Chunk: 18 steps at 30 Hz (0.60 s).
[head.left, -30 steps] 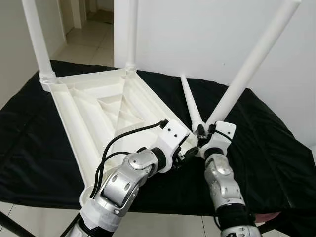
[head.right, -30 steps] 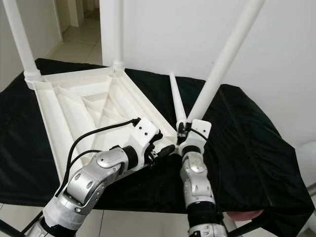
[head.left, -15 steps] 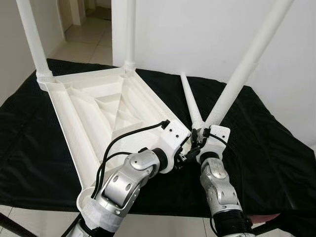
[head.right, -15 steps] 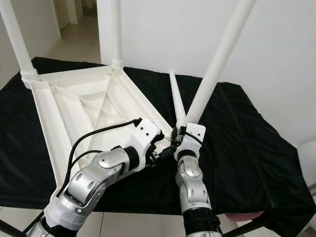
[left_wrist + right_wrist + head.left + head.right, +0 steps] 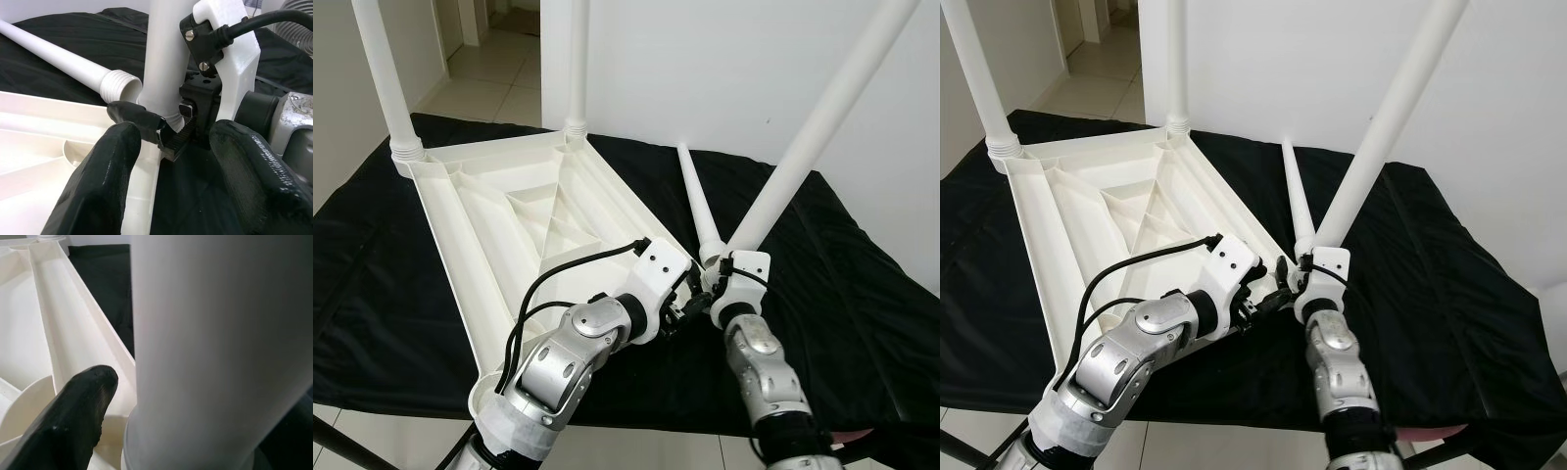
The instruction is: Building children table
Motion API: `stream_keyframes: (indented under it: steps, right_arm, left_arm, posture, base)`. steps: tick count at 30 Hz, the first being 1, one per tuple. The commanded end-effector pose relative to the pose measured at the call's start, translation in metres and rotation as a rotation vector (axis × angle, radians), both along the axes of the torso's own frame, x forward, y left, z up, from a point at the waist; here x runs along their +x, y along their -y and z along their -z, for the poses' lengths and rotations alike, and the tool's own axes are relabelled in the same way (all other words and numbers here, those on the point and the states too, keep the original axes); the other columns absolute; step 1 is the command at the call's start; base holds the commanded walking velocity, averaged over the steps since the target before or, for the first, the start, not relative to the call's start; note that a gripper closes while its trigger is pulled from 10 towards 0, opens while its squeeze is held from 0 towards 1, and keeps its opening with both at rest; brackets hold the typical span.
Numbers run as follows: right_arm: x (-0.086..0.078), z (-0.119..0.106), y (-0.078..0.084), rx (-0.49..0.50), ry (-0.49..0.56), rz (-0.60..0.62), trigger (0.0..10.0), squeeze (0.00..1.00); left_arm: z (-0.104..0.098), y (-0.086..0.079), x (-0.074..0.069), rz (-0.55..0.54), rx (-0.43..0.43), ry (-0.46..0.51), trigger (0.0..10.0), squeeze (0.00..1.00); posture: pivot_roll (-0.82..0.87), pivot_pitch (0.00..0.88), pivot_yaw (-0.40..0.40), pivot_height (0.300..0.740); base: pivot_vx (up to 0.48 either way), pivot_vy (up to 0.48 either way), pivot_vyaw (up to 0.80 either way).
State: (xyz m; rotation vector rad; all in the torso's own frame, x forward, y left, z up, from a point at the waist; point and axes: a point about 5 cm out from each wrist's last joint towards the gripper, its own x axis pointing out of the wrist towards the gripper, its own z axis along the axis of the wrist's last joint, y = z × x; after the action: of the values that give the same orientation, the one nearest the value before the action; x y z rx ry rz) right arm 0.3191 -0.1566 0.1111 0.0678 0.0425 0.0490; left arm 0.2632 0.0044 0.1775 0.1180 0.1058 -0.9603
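Note:
A white children's table top (image 5: 499,225) lies upside down on a black cloth. Two white legs (image 5: 382,78) (image 5: 576,59) stand upright in its far corners. My right gripper (image 5: 717,274) is open around a third leg (image 5: 803,157), which tilts up to the right with its base at the top's near right corner. The black finger (image 5: 73,416) stands clear of this leg (image 5: 215,347). My left gripper (image 5: 176,132) is open just before that corner, its fingers (image 5: 98,196) apart and touching nothing. A fourth leg (image 5: 698,201) lies loose on the cloth, with its threaded end (image 5: 115,85) near the corner.
The black cloth (image 5: 862,294) covers the whole work table, with bare room to the right of the legs. A white wall (image 5: 724,69) stands right behind it. A tiled floor (image 5: 499,78) and a doorway lie at the back left.
The head view has shifted a little. My right gripper around the tilted leg has edged slightly towards the top's near corner. The left gripper has held its place.

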Motion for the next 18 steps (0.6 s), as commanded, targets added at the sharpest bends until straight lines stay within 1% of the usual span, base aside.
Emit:
stream_keyframes:
  steps: [1, 3, 4, 5, 7, 8, 9, 11, 13, 14, 15, 17, 18]
  right_arm:
    - [0.0, 0.006, 0.007, -0.014, -0.024, -0.012, 10.0, 0.0]
    - [0.001, 0.007, 0.009, -0.03, -0.027, -0.026, 10.0, 0.0]
    - [0.003, 0.013, 0.015, -0.057, -0.056, -0.095, 10.0, 0.0]
    - [0.004, 0.015, 0.016, -0.06, -0.068, -0.122, 10.0, 0.0]
    - [0.004, 0.015, 0.016, -0.06, -0.068, -0.122, 10.0, 0.0]
    - [0.004, 0.017, 0.017, -0.068, -0.075, -0.157, 10.0, 0.0]
    - [0.004, 0.017, 0.017, -0.068, -0.075, -0.157, 10.0, 0.0]
    - [0.004, 0.022, 0.016, -0.079, -0.1, -0.225, 10.0, 0.0]
    - [0.004, 0.023, 0.016, -0.089, -0.103, -0.245, 10.0, 0.0]
    - [0.003, 0.024, 0.015, -0.089, -0.1, -0.278, 10.0, 0.0]
    - [0.003, 0.024, 0.015, -0.089, -0.1, -0.278, 10.0, 0.0]
    - [-0.001, 0.023, 0.009, -0.081, -0.08, -0.356, 10.0, 0.0]
    - [-0.001, 0.023, 0.009, -0.081, -0.08, -0.356, 10.0, 0.0]
  left_arm:
    - [-0.002, 0.005, -0.002, 0.023, 0.002, -0.002, 10.0, 0.0]
    - [-0.002, 0.005, -0.002, 0.023, 0.001, -0.001, 10.0, 0.0]
    - [-0.002, 0.005, -0.002, 0.021, 0.0, -0.001, 10.0, 0.0]
    - [-0.003, 0.005, -0.002, 0.021, 0.0, -0.001, 10.0, 0.0]
    - [-0.003, 0.005, -0.002, 0.021, 0.0, -0.001, 10.0, 0.0]
    - [-0.003, 0.005, -0.002, 0.022, -0.001, 0.0, 10.0, 0.0]
    - [-0.003, 0.005, -0.002, 0.022, -0.001, 0.0, 10.0, 0.0]
    - [-0.003, 0.005, -0.001, 0.022, -0.001, 0.002, 10.0, 0.0]
    - [-0.004, 0.005, -0.001, 0.022, -0.002, 0.002, 10.0, 0.0]
    - [-0.004, 0.005, -0.001, 0.021, -0.002, 0.003, 10.0, 0.0]
    - [-0.004, 0.005, -0.001, 0.021, -0.002, 0.003, 10.0, 0.0]
    - [-0.004, 0.004, -0.001, 0.018, 0.0, 0.003, 10.0, 0.0]
    - [-0.004, 0.004, -0.001, 0.018, 0.0, 0.003, 10.0, 0.0]
  posture:
    - [0.03, 0.0, -0.123, 0.74]
    - [0.03, 0.0, -0.123, 0.74]
    - [0.03, 0.0, -0.121, 0.74]
    - [0.03, 0.0, -0.121, 0.74]
    - [0.03, 0.0, -0.121, 0.74]
    - [0.03, 0.0, -0.121, 0.74]
    - [0.03, 0.0, -0.121, 0.74]
    - [0.03, 0.0, -0.12, 0.74]
    - [0.03, 0.0, -0.12, 0.74]
    - [0.03, 0.0, -0.12, 0.74]
    - [0.03, 0.0, -0.12, 0.74]
    - [0.04, 0.0, -0.123, 0.74]
    - [0.04, 0.0, -0.123, 0.74]
  base:
    - [0.0, 0.0, 0.0]
    - [0.0, 0.0, 0.0]
    - [0.0, 0.0, 0.0]
    - [0.0, 0.0, 0.0]
    - [0.0, 0.0, 0.0]
    - [0.0, 0.0, 0.0]
    - [0.0, 0.0, 0.0]
    - [0.0, 0.0, 0.0]
    - [0.0, 0.0, 0.0]
    - [0.0, 0.0, 0.0]
    - [0.0, 0.0, 0.0]
    - [0.0, 0.0, 0.0]
    - [0.0, 0.0, 0.0]
